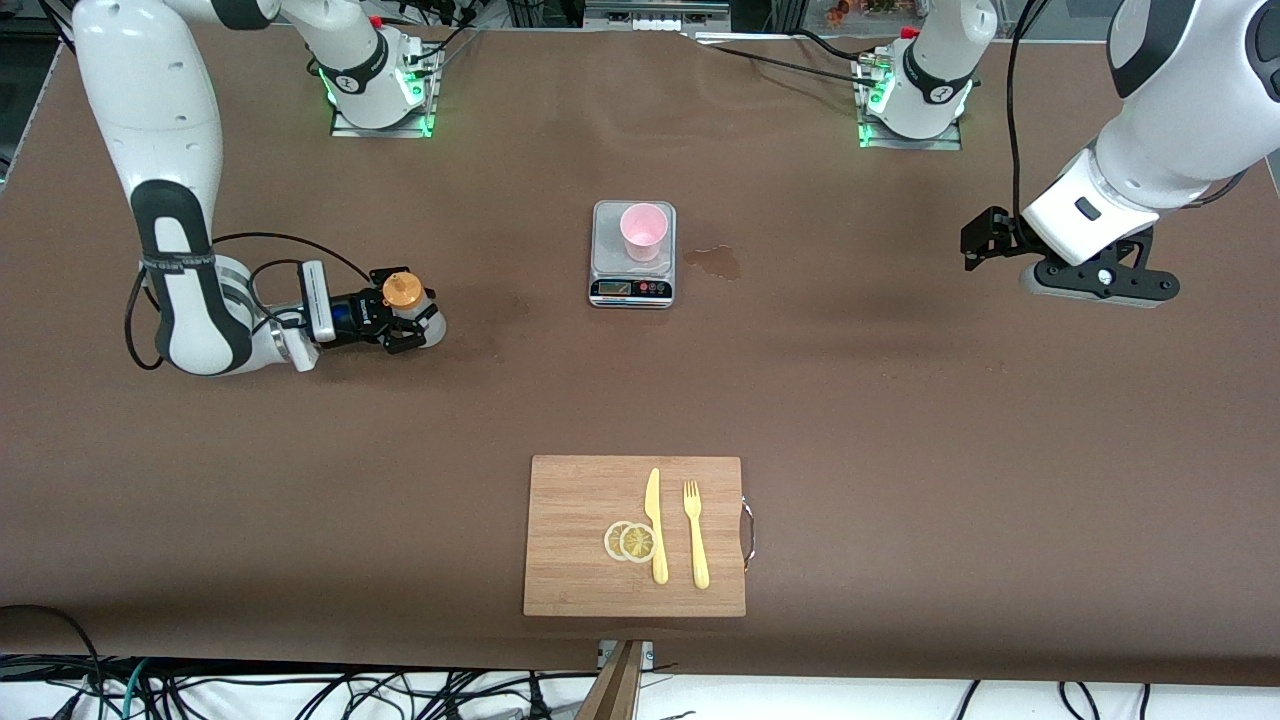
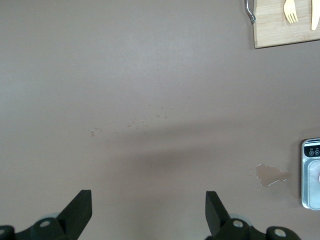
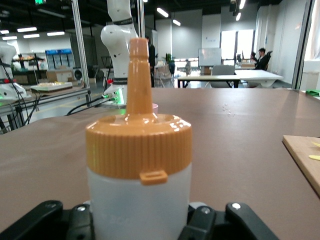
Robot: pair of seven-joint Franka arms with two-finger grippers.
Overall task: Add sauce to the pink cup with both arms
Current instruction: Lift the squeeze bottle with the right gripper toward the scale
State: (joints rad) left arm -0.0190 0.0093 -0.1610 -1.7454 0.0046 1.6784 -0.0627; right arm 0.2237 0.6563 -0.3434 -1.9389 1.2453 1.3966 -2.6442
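Observation:
The sauce bottle [image 1: 401, 291], whitish with an orange nozzle cap, is held upright above the table toward the right arm's end. My right gripper [image 1: 408, 315] is low above the table and shut on the bottle's body, which fills the right wrist view [image 3: 137, 200]. The pink cup [image 1: 643, 231] stands on the grey scale [image 1: 632, 287] at the table's middle; its rim peeks out past the nozzle in the right wrist view [image 3: 155, 106]. My left gripper [image 1: 978, 243] is open and empty, up over bare table toward the left arm's end; its fingers stand wide apart in the left wrist view [image 2: 147, 196].
A wet stain [image 1: 716, 262] lies beside the scale. A wooden cutting board [image 1: 580, 560] with a yellow knife [image 1: 655, 525], a fork [image 1: 696, 535] and lemon slices [image 1: 630, 541] lies nearer the front camera. The scale's edge [image 2: 311, 172] shows in the left wrist view.

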